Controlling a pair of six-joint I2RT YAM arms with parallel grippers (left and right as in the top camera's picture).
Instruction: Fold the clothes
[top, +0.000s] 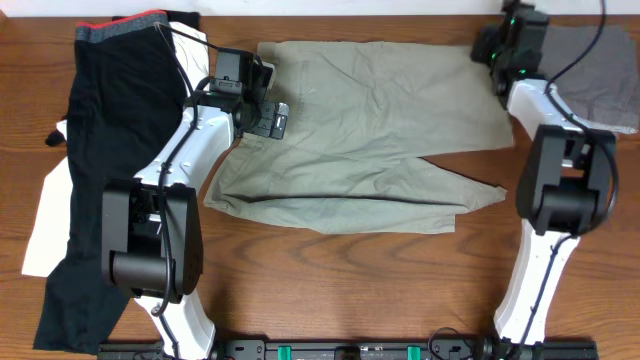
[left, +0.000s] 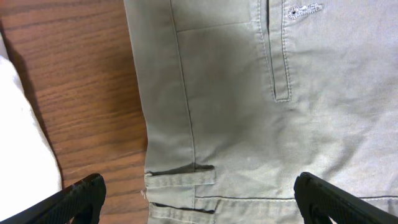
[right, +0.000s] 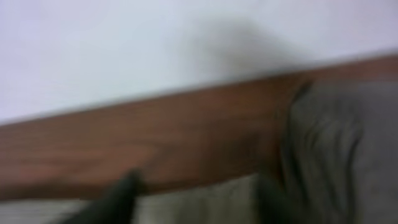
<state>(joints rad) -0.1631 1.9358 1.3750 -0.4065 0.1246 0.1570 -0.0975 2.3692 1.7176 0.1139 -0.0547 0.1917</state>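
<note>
Okay, so my left gripper (left: 199, 193) is spread wide with nothing in it, hanging just over the waistband of the khaki shorts (top: 370, 130) at their 10 o'clock edge. Over at their 2 o'clock corner is my right gripper (top: 497, 55), and that wrist view's too smeared for me to tell how its jaws stand. Shorts lie spread mid-table (top: 330, 290), waistband toward 9, legs toward 3. Black garment (top: 110, 120) at 9 o'clock, grey garment (top: 600, 80) at 2.
</note>
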